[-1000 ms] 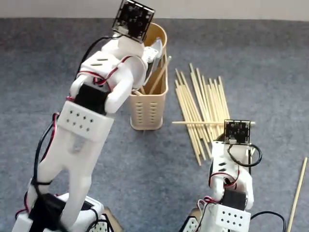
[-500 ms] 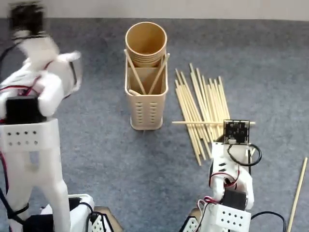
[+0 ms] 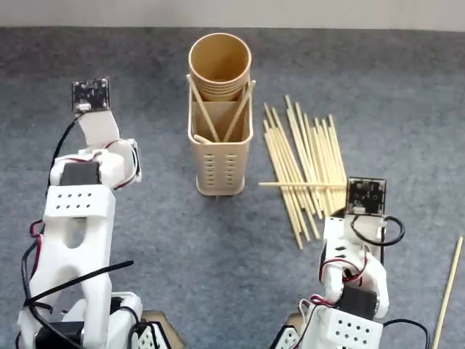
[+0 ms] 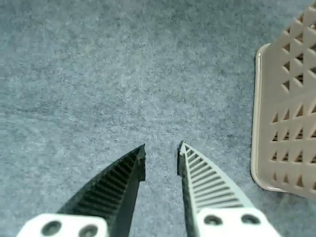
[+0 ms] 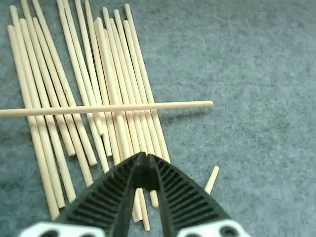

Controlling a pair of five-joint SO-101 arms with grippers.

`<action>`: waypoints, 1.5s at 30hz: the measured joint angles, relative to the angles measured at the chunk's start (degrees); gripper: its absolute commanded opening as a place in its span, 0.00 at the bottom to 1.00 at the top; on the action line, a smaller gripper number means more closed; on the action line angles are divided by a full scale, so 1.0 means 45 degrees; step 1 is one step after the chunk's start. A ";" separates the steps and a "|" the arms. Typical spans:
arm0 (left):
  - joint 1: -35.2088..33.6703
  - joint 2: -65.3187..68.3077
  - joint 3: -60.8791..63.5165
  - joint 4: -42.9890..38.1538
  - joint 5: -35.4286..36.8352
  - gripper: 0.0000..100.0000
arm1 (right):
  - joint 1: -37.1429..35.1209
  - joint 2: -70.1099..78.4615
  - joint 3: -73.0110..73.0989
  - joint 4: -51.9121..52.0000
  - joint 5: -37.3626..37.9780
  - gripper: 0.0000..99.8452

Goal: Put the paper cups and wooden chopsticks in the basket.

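Observation:
A stack of paper cups point(image 3: 220, 64) stands in the far end of the beige perforated basket point(image 3: 221, 163), with a few wooden chopsticks point(image 3: 236, 120) leaning inside it. Several more chopsticks point(image 3: 305, 156) lie in a pile on the carpet right of the basket, one chopstick point(image 3: 301, 185) across them. My left gripper point(image 4: 162, 158) is open and holds nothing over bare carpet, left of the basket wall point(image 4: 284, 118). My right gripper point(image 5: 146, 159) is shut, its tips over the near ends of the chopstick pile point(image 5: 98, 89).
A single stray chopstick point(image 3: 448, 289) lies near the right edge of the grey carpet. The left arm point(image 3: 80, 203) stands left of the basket, the right arm point(image 3: 356, 254) near the front right. A short stick piece point(image 5: 212, 178) lies beside the pile.
The left arm swung away from above the basket to the carpet on its left, and the paper cups now stand uncovered in the basket. The right arm shifted slightly to the right.

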 measured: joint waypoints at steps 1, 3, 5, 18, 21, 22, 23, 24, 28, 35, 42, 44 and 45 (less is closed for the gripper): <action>0.0059 0.0000 0.0137 -0.0078 0.0000 0.14 | -0.0020 0.0000 -0.0371 0.0215 -0.0020 0.01; 0.0195 0.0000 0.0410 -0.0176 0.0000 0.14 | -0.0059 0.0039 -0.1094 0.0801 -0.0020 0.01; 0.0293 0.0000 0.0547 -0.0215 0.0000 0.14 | -0.0371 0.0527 -0.1875 0.1426 -0.0020 0.01; 0.0332 0.0000 0.1348 -0.0938 0.0000 0.14 | -0.2247 1.3792 -1.0159 0.2051 0.6310 0.04; 0.0332 0.0000 0.1524 -0.1309 0.0000 0.14 | -0.2442 1.7055 -1.1897 0.2422 0.8987 0.12; 0.0332 0.0000 0.1524 -0.1368 -0.0020 0.14 | -0.2579 1.7875 -1.2190 0.2540 0.9631 0.14; 0.0332 0.0000 0.1524 -0.1387 -0.0020 0.14 | -0.2755 1.8540 -1.2308 0.2579 1.0178 0.15; 0.0254 0.0000 0.1524 -0.1407 -0.0020 0.14 | -0.2911 1.8989 -1.2366 0.2579 1.0628 0.16; 0.0195 0.0000 0.1524 -0.1407 -0.0020 0.14 | -0.3204 1.9712 -1.2327 0.1778 1.1409 0.16; 0.0195 0.0000 0.1563 -0.1407 -0.0020 0.14 | -0.3321 1.9790 -1.0725 -0.1289 1.1604 0.16; 0.0195 0.0000 0.1563 -0.1407 -0.0020 0.14 | -0.3302 2.0454 -0.9924 -0.2852 1.1604 0.16; 0.0195 0.0000 0.1563 -0.1407 -0.0020 0.14 | -0.3204 2.1138 -1.0413 -0.2930 1.1604 0.16; 0.0195 0.0000 0.1563 -0.1407 -0.0020 0.14 | -0.3204 2.1548 -1.0745 -0.2950 1.1604 0.16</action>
